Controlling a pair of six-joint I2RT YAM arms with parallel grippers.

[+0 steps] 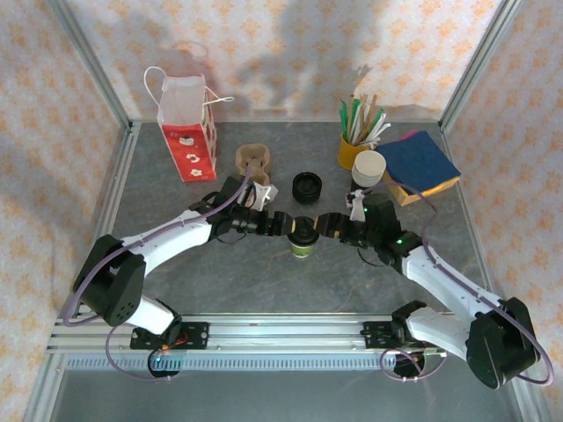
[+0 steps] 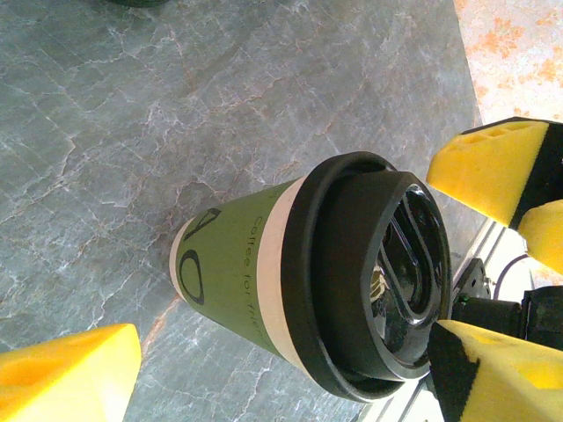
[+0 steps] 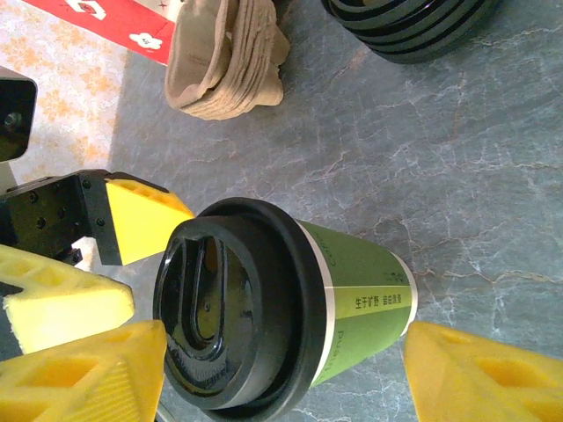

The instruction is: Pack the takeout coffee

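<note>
Takeout coffee (image 1: 304, 237), upright on the table (image 1: 246, 281), just nearer your arm bases than the stack of black lids (image 1: 306, 185). Left end effector (image 1: 287, 226) and right end effector (image 1: 324, 226) both straddle it, spread wide. If you close both together, they may collide and tip it over

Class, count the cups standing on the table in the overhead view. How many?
3: the green lidded cup at centre; the yellow cup holding sticks, back right; the white cup just beside it, which may hide others nested inside.
</note>
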